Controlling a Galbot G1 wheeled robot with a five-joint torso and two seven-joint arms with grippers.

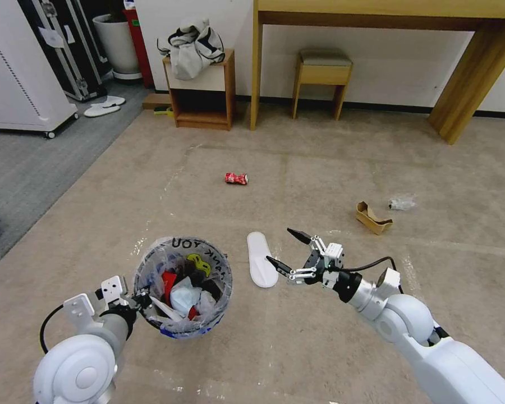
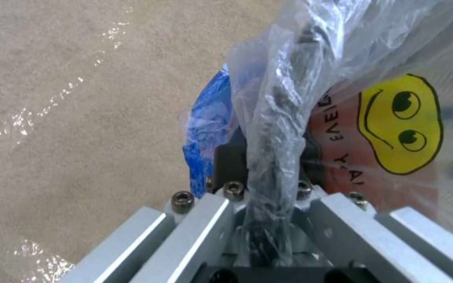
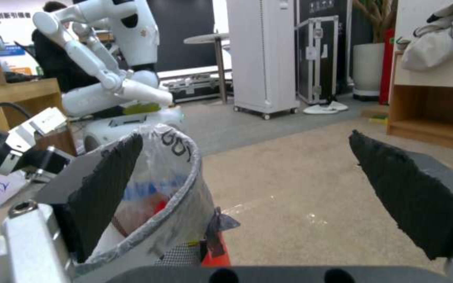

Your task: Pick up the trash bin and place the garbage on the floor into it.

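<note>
Head view showed the floor [image 1: 331, 348], a broad beige carpet with shiny tape lines, running from the robot out to the far wall, where a wooden desk [image 1: 466, 78], a stool [image 1: 322, 76] and a small open cabinet [image 1: 202, 95] stood. Near and to the left, the trash bin [image 1: 182, 286] hung at the end of the left arm, its clear lettered bag folded over the rim and already holding white and red scraps. The left gripper [image 1: 142, 301] was clamped on the near-left rim; in the left wrist view its fingers [image 2: 232, 161] pinched the bag and rim between them, with carpet below.

Just right of the bin lay the white slipper [image 1: 261, 259], flat on the carpet. The right gripper [image 1: 289, 249] hovered right beside it, jaws spread wide and empty; the right wrist view looked out between its two black pads [image 3: 106, 188] toward the bin [image 3: 179, 220].

Farther right sat the brown cardboard scrap [image 1: 372, 218], with the clear plastic wad [image 1: 402, 202] just beyond it. The red soda can [image 1: 235, 178] lay alone in the middle distance, well apart from the rest.

Judging by this, the bin was already lifted and collecting was part done; the slipper looked like the next piece to take. The next move would call for lowering the open jaws over the slipper's thin edge, closing firmly on that flat shape, then carrying it left over the bin mouth, which was held close by.
</note>
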